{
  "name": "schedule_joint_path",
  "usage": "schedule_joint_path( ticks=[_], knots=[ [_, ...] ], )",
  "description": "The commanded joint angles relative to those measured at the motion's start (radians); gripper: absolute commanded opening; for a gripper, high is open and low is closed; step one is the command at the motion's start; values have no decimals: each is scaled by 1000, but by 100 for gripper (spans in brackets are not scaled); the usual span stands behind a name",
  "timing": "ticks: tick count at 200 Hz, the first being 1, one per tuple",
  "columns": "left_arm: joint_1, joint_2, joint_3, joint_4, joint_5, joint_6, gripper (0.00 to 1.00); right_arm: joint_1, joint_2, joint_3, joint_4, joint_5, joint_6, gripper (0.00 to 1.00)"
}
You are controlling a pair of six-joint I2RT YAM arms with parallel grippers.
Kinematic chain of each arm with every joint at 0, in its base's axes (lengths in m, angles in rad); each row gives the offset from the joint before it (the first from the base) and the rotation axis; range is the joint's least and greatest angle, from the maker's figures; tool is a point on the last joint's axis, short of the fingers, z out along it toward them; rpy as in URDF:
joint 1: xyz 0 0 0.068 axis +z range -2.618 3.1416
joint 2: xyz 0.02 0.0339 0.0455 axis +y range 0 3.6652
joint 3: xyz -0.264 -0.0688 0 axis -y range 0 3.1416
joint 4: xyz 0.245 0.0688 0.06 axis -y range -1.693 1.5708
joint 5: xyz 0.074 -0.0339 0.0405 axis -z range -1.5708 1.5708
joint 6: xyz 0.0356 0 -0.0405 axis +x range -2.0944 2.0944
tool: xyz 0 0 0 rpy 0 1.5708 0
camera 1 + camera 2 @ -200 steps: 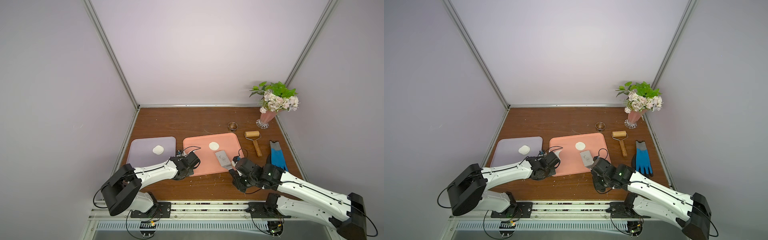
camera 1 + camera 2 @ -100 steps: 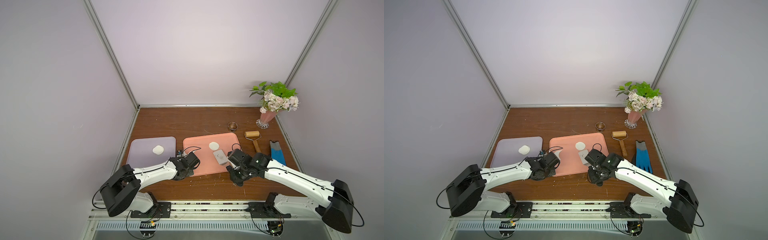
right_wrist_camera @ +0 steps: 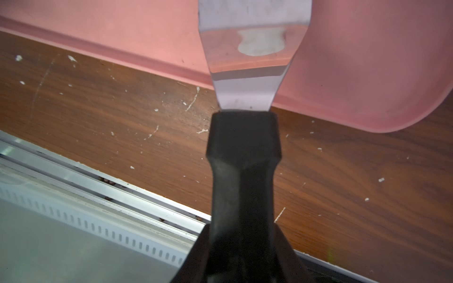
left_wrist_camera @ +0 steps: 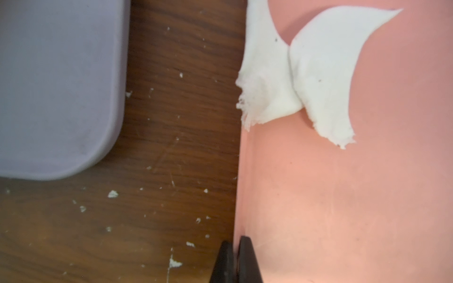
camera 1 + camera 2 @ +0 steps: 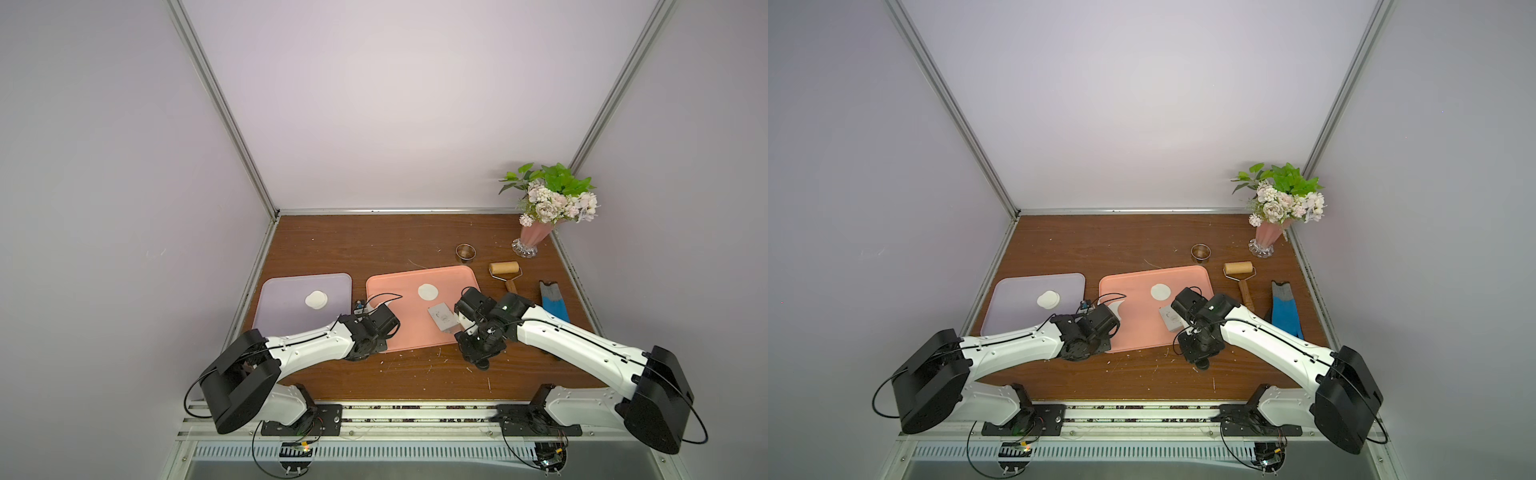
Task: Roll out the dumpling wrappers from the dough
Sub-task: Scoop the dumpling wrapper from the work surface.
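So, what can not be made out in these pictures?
- Dough scrap: left wrist view's edge cuts it; left arm hides most in both top views.
- Spatula blade tip: cut off in right wrist view.
- Wrappers on purple tray: too small to count.

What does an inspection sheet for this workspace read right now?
Surface: wooden table, flecked with white crumbs.
Job's things: wrapper on the pink tray; stacked wrappers on the lilac tray; ragged scrap at the pink tray's edge; roller and ring cutter lying on the table.
Clutter: blue glove, flower vase.
Grippers: left gripper, fingers shut on the pink tray's rim; right gripper shut on the scraper, blade over the pink tray.
Cables: black cable loops above the pink tray at the left wrist.
Surroundings: plain walls, metal frame post; nothing else seen.
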Motion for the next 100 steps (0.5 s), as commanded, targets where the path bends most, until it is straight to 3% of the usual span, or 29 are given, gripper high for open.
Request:
schedule_joint_path(
  ticks=[1,100],
  knots=[
    [-17,-5,-18,-41,34,19,0,-37,24,45,-31,-50,-63,0],
    [-18,-13,-12,-43,31,29,0,-93,131,96,-27,-84,-151,0]
  ],
)
